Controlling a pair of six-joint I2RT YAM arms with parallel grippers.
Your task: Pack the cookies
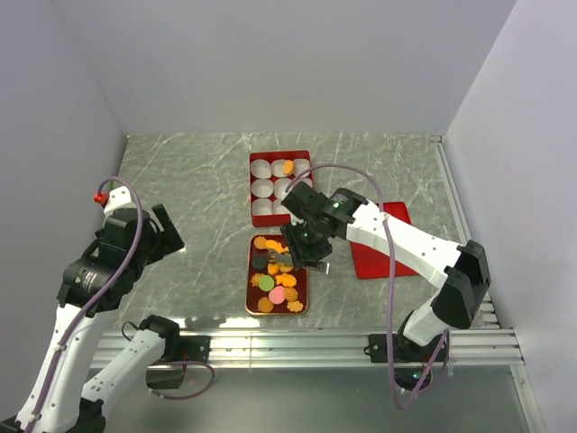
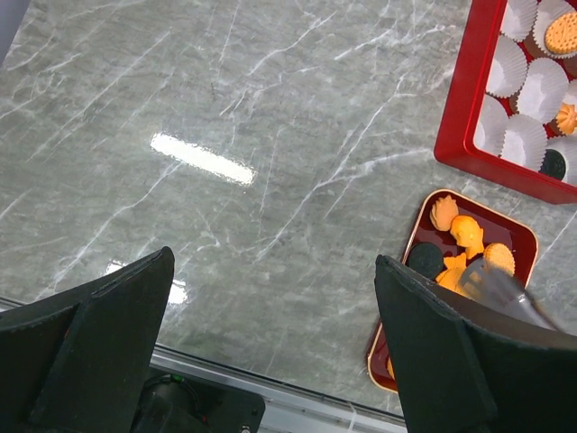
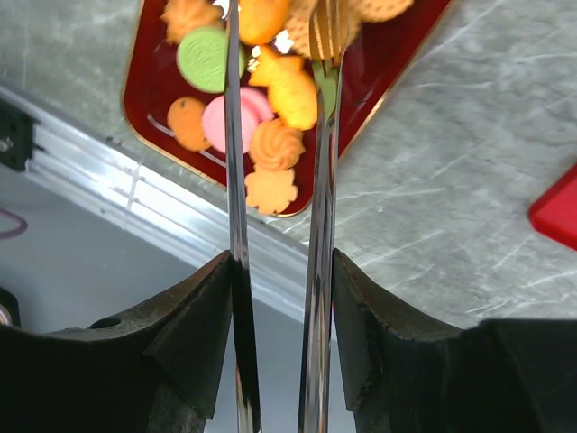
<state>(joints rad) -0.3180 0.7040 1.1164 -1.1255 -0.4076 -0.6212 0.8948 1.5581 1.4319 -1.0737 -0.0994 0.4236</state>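
Cookies (image 3: 275,144) small, round or flower-shaped; orange, green, pink.

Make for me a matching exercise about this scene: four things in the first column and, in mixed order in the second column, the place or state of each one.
Things
1. red box
2. tray
3. red lid
4. left pincer

Place or state
A. open, above the bare table
B. holds loose cookies
C. flat, partly under the right arm
D. lined with white paper cups

Pairs: 1-D, 2-B, 3-C, 4-A
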